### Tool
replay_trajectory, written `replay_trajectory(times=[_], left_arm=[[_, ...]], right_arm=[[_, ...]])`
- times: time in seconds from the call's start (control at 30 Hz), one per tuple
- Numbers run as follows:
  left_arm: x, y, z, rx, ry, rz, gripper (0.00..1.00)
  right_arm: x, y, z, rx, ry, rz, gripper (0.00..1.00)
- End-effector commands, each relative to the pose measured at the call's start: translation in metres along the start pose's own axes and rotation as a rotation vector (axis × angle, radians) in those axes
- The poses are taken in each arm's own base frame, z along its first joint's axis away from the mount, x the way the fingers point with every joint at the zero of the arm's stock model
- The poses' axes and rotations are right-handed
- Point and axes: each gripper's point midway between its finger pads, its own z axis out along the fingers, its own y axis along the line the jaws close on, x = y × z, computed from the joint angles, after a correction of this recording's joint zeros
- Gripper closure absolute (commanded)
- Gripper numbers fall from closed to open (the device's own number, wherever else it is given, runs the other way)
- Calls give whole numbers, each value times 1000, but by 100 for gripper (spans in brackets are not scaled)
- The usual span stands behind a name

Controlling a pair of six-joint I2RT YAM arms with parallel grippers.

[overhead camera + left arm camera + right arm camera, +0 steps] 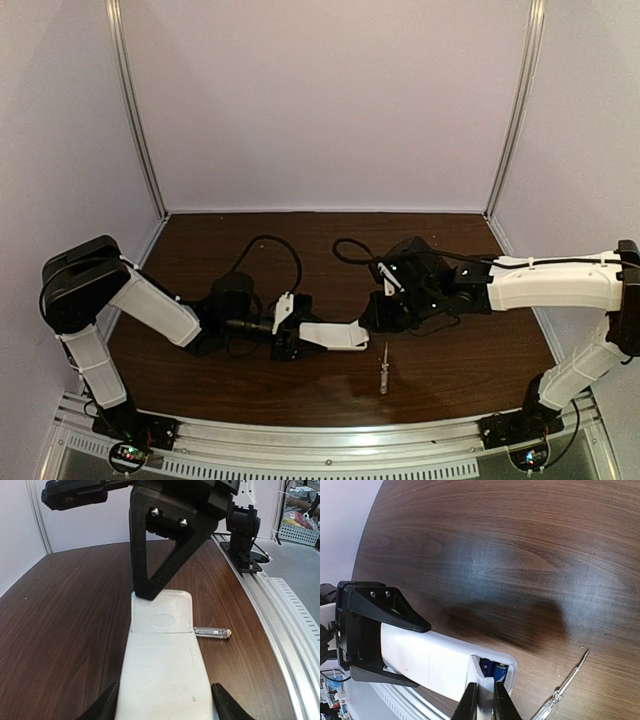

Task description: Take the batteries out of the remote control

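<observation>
Item: remote control [335,335], slim white bar, spanning the gap between the two arms over the dark wooden table [200,390], near its front middle. Its long axis runs left to right in the top view, and it appears raised off the surface, though contact cannot be ruled out. Left gripper [165,707]: closed on the remote's left end, one finger against each long side, carrying it. Right gripper [485,700]: at the opposite end, directly in line with the long axis. Its fingers are nearly together and pinch a thin white edge there; whether that edge is the cover's lip or the rim of the case cannot be told. Cover panel [162,616]: seen from the left wrist it is tilted up at the far end, with a black right-hand finger bearing on its outer edge. Batteries [492,669]: blue, partly exposed in an opening at that same end, just beside the right fingertips, still seated in the compartment. The right arm is the nearer to them. Judgement: any extraction proceeds from the right end while the left grip braces the body. Also present: screwdriver [383,372], lying on the table just in front of the remote's right end, untouched.
</observation>
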Motion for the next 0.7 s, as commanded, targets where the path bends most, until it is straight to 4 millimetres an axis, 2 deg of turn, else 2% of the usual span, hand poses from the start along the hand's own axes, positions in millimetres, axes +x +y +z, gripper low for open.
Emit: replay_trajectory(times=[0.0,0.4,0.67], left_arm=[[-38,4,-3,-16,-118,109,100],[-39,5,-4,-20,-120,110,100],[-39,5,-4,-19,-119,110,100]], right_arm=[[8,3,0,-38,19,-1,88],[15,4,5,-68,35,9,76],[13,0,4,-51,22,13,85]])
